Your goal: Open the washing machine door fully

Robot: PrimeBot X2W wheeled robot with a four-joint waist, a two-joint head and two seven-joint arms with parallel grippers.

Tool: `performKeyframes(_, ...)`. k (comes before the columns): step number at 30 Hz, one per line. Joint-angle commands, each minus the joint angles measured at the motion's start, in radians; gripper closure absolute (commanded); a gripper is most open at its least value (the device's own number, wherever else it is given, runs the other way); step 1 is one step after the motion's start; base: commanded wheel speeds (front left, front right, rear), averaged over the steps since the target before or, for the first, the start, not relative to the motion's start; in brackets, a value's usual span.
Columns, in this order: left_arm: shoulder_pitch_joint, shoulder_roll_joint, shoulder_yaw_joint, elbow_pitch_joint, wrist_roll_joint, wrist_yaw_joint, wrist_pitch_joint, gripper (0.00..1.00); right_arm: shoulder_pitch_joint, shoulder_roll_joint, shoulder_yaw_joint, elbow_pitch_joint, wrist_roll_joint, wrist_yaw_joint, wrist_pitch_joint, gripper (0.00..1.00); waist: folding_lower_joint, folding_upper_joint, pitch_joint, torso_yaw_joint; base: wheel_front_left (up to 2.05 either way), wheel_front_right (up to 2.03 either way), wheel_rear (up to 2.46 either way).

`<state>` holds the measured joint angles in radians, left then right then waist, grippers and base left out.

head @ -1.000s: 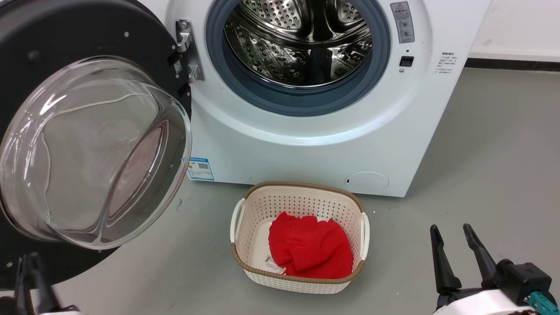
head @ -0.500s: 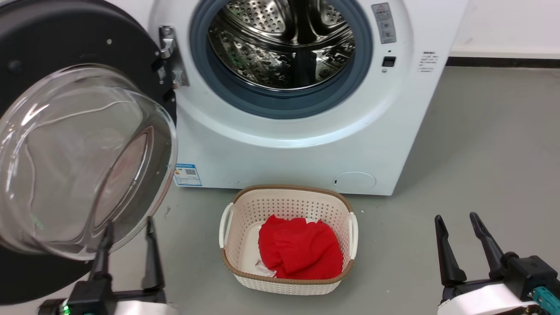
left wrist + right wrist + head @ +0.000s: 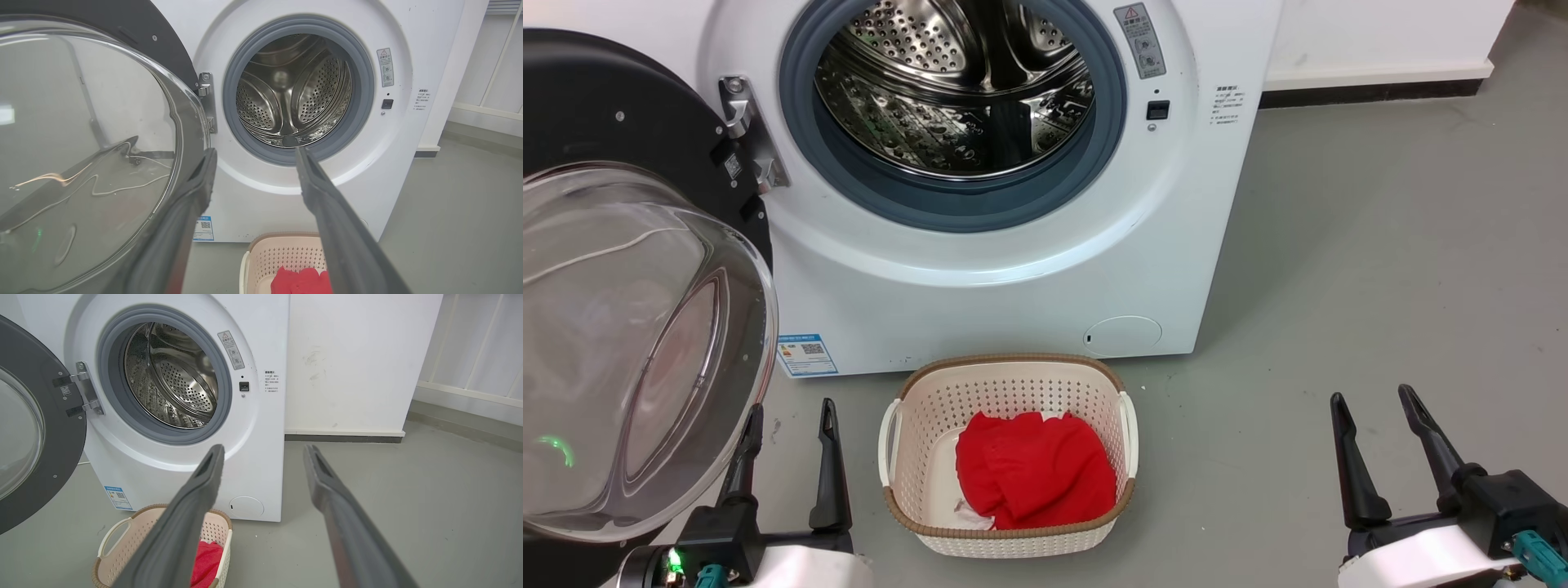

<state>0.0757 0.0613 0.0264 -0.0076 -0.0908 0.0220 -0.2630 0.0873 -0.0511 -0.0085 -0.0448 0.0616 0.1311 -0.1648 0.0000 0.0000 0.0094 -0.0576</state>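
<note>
The washing machine door (image 3: 629,327) stands open beside the parted left jaws.

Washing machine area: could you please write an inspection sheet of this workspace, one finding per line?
Surface: grey floor, smooth.
Job's things: large round glossy black door with clear glass bowl, swung wide on its metal hinge; big white front-loading washing machine, steel drum uncovered.
Clutter: cream perforated plastic basket holding red cloth, before the machine.
Grippers: left gripper open, empty, near the door glass; right gripper open, empty.
Cables: teal connector at the right wrist.
Surroundings: white wall with dark skirting.
</note>
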Motion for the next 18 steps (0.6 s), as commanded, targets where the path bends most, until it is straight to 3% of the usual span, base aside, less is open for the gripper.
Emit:
performKeyframes(1,0.005,0.0,-0.001,0.003,0.008,0.003,-0.002,0.0,0.009,0.002,0.003,-0.005,-0.002,-0.001,0.002,0.0,0.0,0.0,-0.001,-0.003,0.0,0.0,0.0)
performKeyframes(18,0.019,-0.003,-0.007,0.021,0.015,-0.001,-0.002,0.0,0.019,0.002,0.008,0.002,0.017,-0.001,0.006,0.0,0.0,0.0,-0.011,-0.005,0.0,0.0,0.0)
